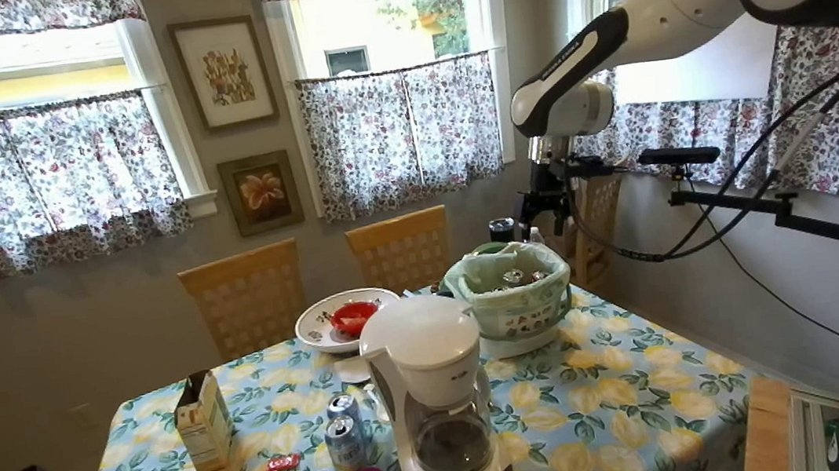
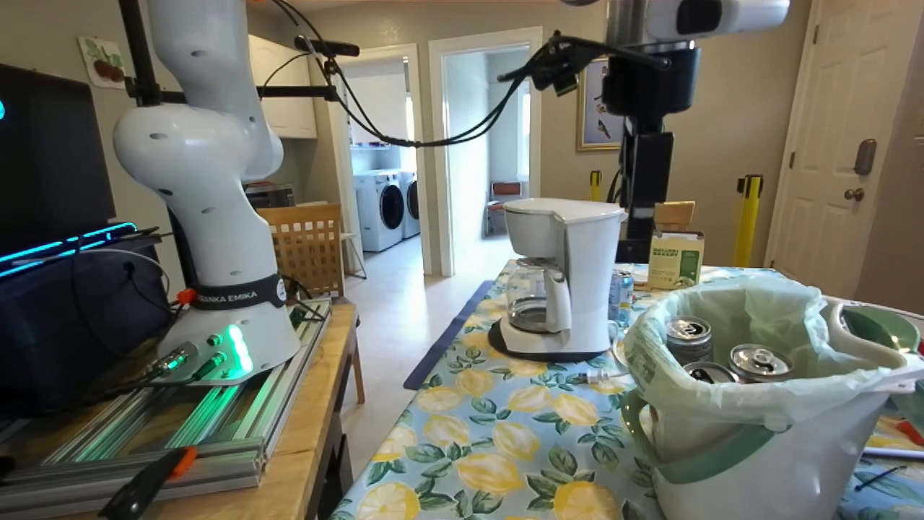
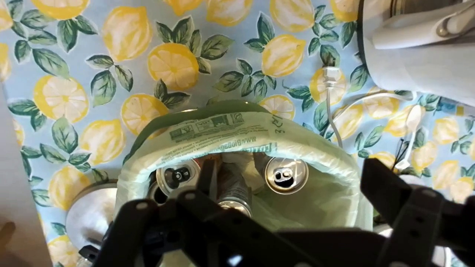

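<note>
Black pincer [image 3: 289, 168], spread wide and gripping nothing, hangs above the bin [image 2: 787, 477], with cans [image 3: 285, 176] below it, so it is perhaps better to descend straight over one can, without brushing the bag's rim [image 3: 319, 148].

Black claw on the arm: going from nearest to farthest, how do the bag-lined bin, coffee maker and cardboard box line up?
In an exterior view, from the open gripper:
1. Bag-lined bin, below it.
2. Coffee maker, left of the bin in that picture.
3. Cardboard box, much farther left, across the table.
</note>
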Robot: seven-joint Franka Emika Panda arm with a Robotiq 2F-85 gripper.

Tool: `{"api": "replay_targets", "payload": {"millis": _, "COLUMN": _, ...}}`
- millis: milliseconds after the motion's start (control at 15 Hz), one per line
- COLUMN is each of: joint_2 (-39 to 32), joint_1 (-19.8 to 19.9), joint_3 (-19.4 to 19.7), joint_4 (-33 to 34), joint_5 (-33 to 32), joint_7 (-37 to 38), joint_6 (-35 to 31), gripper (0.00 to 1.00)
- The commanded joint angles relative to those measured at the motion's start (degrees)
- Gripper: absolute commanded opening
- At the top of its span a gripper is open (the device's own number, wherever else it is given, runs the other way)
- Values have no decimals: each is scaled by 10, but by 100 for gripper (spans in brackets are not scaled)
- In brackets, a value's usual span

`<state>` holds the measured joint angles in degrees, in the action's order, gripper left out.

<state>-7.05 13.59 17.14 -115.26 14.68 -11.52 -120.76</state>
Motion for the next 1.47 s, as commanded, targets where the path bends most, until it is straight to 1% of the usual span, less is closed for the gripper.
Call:
{"api": "replay_targets", "payload": {"millis": 0, "joint_2": -62, "joint_1": 12, "joint_3": -22, "joint_4": 37, "joint_5": 36, "joint_7": 27, "joint_6": -31, "gripper": 100}}
{"api": "replay_targets", "payload": {"millis": 333, "joint_2": -115, "joint_1": 13, "joint_3": -50, "joint_4": 39, "joint_5": 35, "joint_7": 24, "joint_6": -139, "gripper": 100}}
{"api": "replay_targets", "payload": {"millis": 600, "joint_2": -150, "joint_1": 22, "joint_3": -71, "joint_4": 42, "joint_5": 40, "joint_7": 27, "joint_6": -199, "gripper": 100}}
{"api": "replay_targets", "payload": {"millis": 800, "joint_2": -172, "joint_1": 34, "joint_3": -89, "joint_4": 48, "joint_5": 43, "joint_7": 7, "joint_6": -224, "gripper": 100}}
{"api": "replay_targets", "payload": {"millis": 1067, "joint_2": -194, "joint_1": 53, "joint_3": -115, "joint_4": 68, "joint_5": 59, "joint_7": -6, "joint_6": -223, "gripper": 100}}
{"api": "replay_targets", "payload": {"millis": 1400, "joint_2": -217, "joint_1": 63, "joint_3": -130, "joint_4": 82, "joint_5": 52, "joint_7": -10, "joint_6": -224, "gripper": 100}}
